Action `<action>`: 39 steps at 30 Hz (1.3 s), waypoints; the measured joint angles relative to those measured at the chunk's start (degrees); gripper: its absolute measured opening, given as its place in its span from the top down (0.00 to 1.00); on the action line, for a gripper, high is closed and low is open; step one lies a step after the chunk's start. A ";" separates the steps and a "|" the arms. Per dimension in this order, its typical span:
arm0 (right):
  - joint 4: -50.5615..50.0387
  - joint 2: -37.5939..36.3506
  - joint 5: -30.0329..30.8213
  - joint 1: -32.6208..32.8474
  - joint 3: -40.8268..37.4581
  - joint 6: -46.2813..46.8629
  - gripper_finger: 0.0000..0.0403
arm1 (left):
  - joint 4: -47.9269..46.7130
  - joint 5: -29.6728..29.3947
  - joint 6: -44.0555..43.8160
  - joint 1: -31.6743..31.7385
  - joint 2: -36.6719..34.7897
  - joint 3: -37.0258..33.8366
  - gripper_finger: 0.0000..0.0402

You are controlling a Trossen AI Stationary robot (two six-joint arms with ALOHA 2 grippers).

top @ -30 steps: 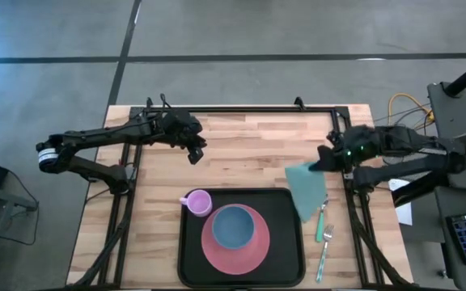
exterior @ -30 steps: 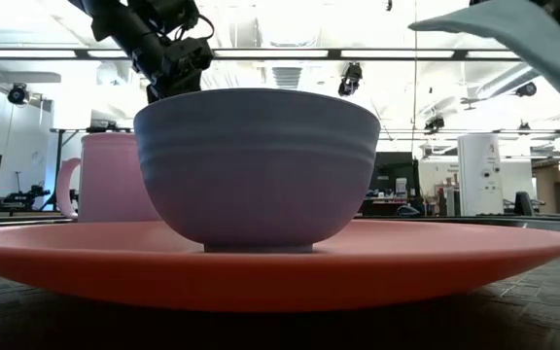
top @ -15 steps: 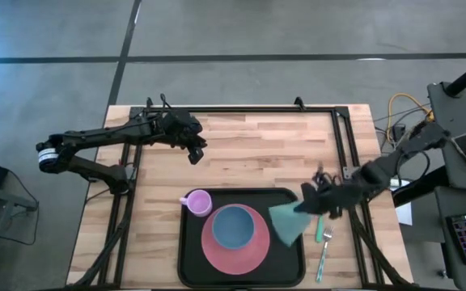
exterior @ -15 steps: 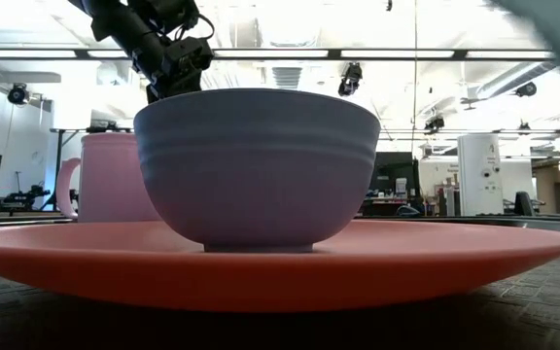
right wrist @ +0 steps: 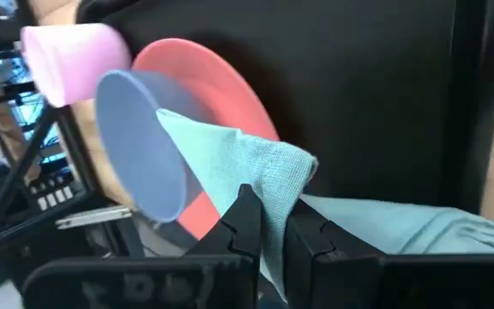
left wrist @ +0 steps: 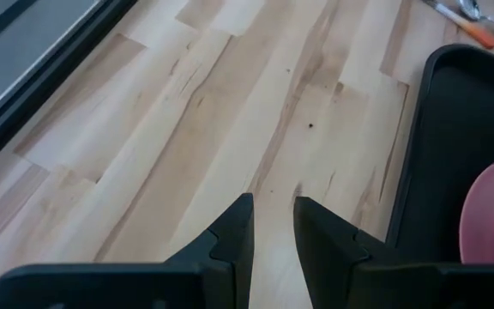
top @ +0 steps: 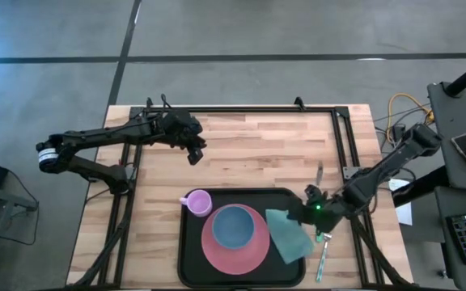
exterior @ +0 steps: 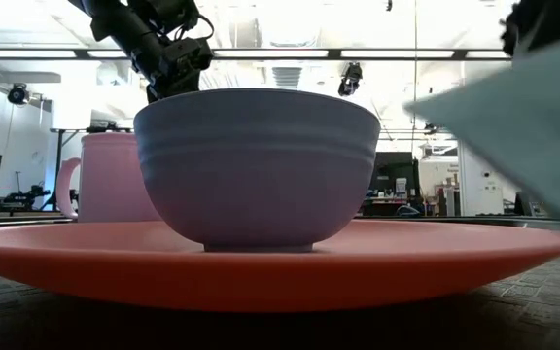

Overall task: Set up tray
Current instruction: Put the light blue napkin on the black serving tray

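Observation:
The black tray (top: 188, 246) lies at the table's near edge and carries a pink plate (top: 253, 255), a blue bowl (top: 233, 227) on the plate and a pink cup (top: 196, 202). My right gripper (top: 308, 208) is low over the tray's right side, shut on a teal cloth (top: 288, 234). In the low view the cloth (exterior: 523, 136) fills the right side, beside the bowl (exterior: 256, 160). My left gripper (top: 194, 151) hovers over bare wood far-left of the tray, its fingers (left wrist: 238, 227) a narrow gap apart, holding nothing. My right gripper pinches a raised fold of the teal cloth (right wrist: 273, 184) between its two fingers, coming from the table's right and slanting down. The fold stands up in front of the fingers. The rest of the cloth (right wrist: 401, 227) trails slack onto the tray floor beside the plate's right edge.
A fork and a spoon (top: 324, 242) with coloured handles lie on the wood just right of the tray, under the right arm. A black frame rail (top: 241, 109) runs along the table's far edge. Bare wood (top: 257, 153) spreads between the arms.
My right gripper has carried the cloth from the table's right edge toward the near-left and down to the tray's right side. The cloth hung free from the fingers before; now its lower part rests on the tray beside the plate. The left arm has kept still.

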 joint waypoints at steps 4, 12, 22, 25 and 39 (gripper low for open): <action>1.44 2.63 -2.19 -1.69 -2.24 0.04 0.97 | -0.59 0.00 0.00 0.00 0.00 0.00 0.83; -2.32 3.28 -3.72 -5.92 -6.86 -0.17 0.97 | -0.60 0.00 0.00 0.00 0.00 0.00 0.83; -1.84 2.90 -8.72 -10.85 -8.38 -11.56 0.90 | -0.74 -0.01 0.00 0.00 0.00 0.00 0.83; -0.78 3.17 -11.07 -12.31 -8.34 -16.72 0.78 | -0.66 -0.02 0.00 0.02 0.00 0.00 0.83; -18.09 2.83 -12.13 -12.75 -1.30 -37.83 0.50 | -0.52 -0.04 0.00 0.04 0.00 0.00 0.83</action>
